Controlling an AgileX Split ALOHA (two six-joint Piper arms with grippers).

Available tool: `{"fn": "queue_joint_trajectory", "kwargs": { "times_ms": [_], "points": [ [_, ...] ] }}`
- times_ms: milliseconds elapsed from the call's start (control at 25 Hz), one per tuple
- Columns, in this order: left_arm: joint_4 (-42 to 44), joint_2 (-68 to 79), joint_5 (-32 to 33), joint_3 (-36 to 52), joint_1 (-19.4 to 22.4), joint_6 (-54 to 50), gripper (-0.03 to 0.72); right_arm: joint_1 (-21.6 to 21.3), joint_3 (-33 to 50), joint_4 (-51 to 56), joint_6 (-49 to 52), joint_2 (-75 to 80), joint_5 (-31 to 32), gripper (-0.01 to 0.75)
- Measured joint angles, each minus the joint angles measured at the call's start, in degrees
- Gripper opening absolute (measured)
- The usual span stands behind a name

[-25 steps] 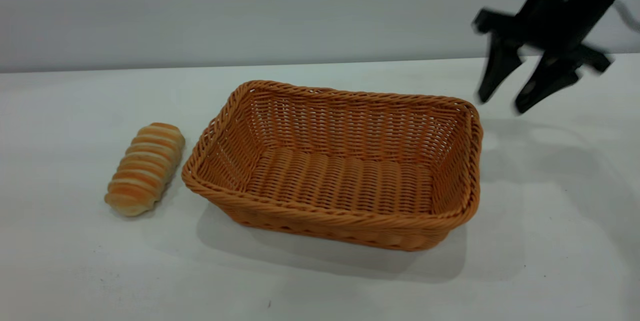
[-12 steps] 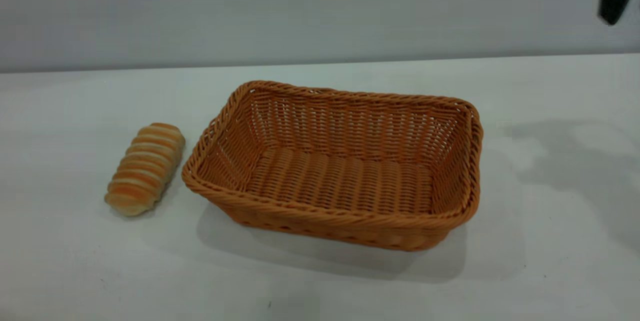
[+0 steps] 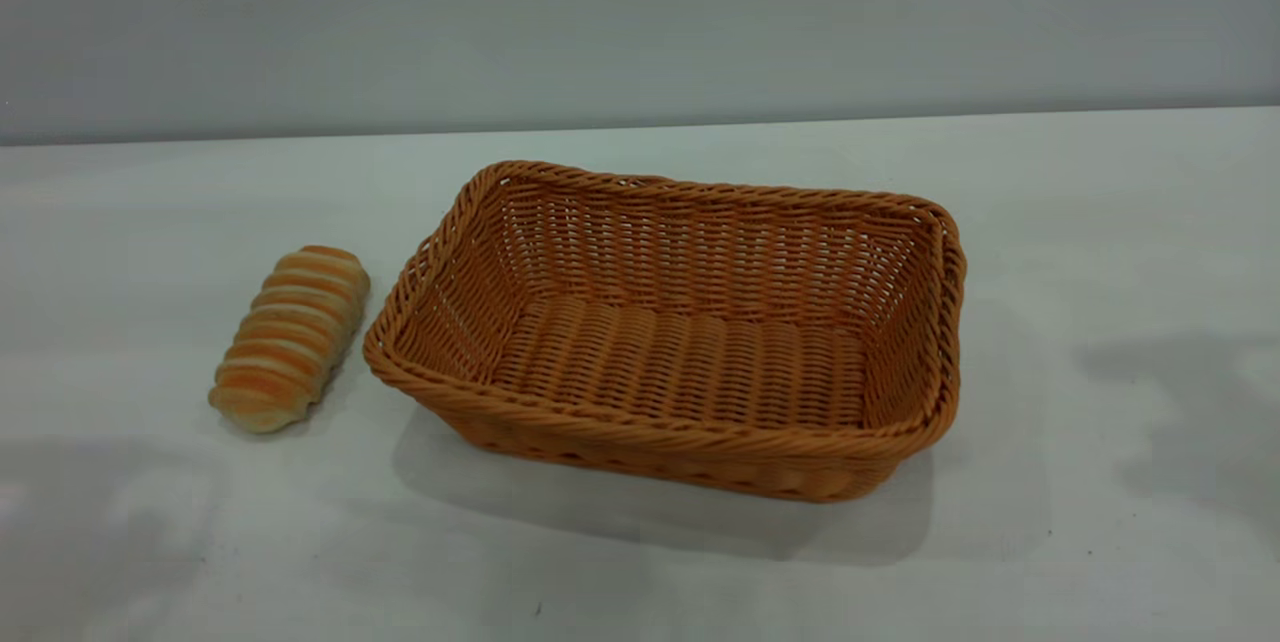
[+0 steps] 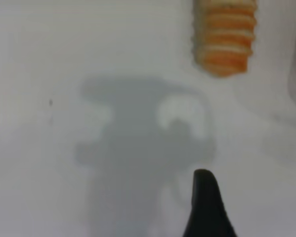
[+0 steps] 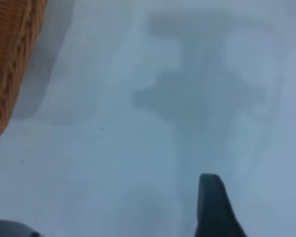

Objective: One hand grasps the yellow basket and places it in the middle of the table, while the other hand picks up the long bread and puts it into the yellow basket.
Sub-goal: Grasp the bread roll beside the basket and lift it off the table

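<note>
Basket (image 3: 680,442): upright on the white counter (image 3: 1100,542), nothing inside.
Bread (image 3: 290,337): on the counter just beside the basket, not touching.
Left gripper (image 4: 207,207): above the counter near the bread; holding nothing.
Right gripper (image 5: 214,207): above bare counter beside the basket; holding nothing.

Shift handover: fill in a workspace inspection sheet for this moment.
Surface: the table, white, a few dark specks, arm shadows at both sides.
Job's things: the yellow basket mid-table, upright, empty; the long bread on the table beside its left end, apart from it.
Clutter: nothing seen.
Grippers: left finger above the table near the bread; right finger above bare table beside the basket; neither holds anything.
Cables: nothing seen.
Surroundings: plain grey wall.
</note>
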Motion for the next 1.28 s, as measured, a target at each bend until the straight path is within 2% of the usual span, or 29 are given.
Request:
{"fn": "queue_joint_trajectory", "kwargs": {
  "times_ms": [160, 280, 520, 840, 920, 960, 1120, 1160, 1280],
  "points": [
    [-1.19, 11.70, -10.85, -1.50, -0.17, 2.49, 0.536, 0.00, 3.19, 1.13, 0.00, -4.08, -0.73, 0.471],
    [-3.69, 20.73, -16.08, -4.04, -1.89, 7.56, 0.536, 0.00, 3.73, 1.42, -0.11, -5.39, -0.76, 0.471],
    [-7.17, 35.39, -21.10, -9.84, -4.58, 13.73, 0.536, 0.00, 3.98, 1.44, -0.21, -5.50, -0.76, 0.471],
    [-6.76, 44.57, -25.31, -11.42, -4.53, 14.60, 0.525, 0.00, 3.98, 1.44, -0.25, -5.50, -0.76, 0.470],
    [-5.89, 45.70, -25.89, -11.67, -4.53, 14.79, 0.471, 0.00, 3.98, 1.44, -0.25, -5.50, -0.76, 0.470],
    [-5.36, 45.89, -25.89, -11.82, -4.53, 14.79, 0.416, 0.00, 3.98, 1.44, -0.25, -5.50, -0.76, 0.470],
    [-3.67, 44.20, -24.37, -11.88, -4.01, 14.79, 0.093, 0.00, 3.98, 1.44, -0.25, -5.50, -0.76, 0.469],
    [-3.47, 42.91, -23.46, -11.70, -3.65, 14.46, 0.070, 0.00, 3.98, 1.44, -0.25, -5.50, -0.76, 0.469],
    [-3.24, 36.35, -22.08, -11.35, -2.29, 12.99, 0.071, 0.00, 3.98, 1.49, -0.25, -5.50, -0.76, 0.469]
  ]
}}
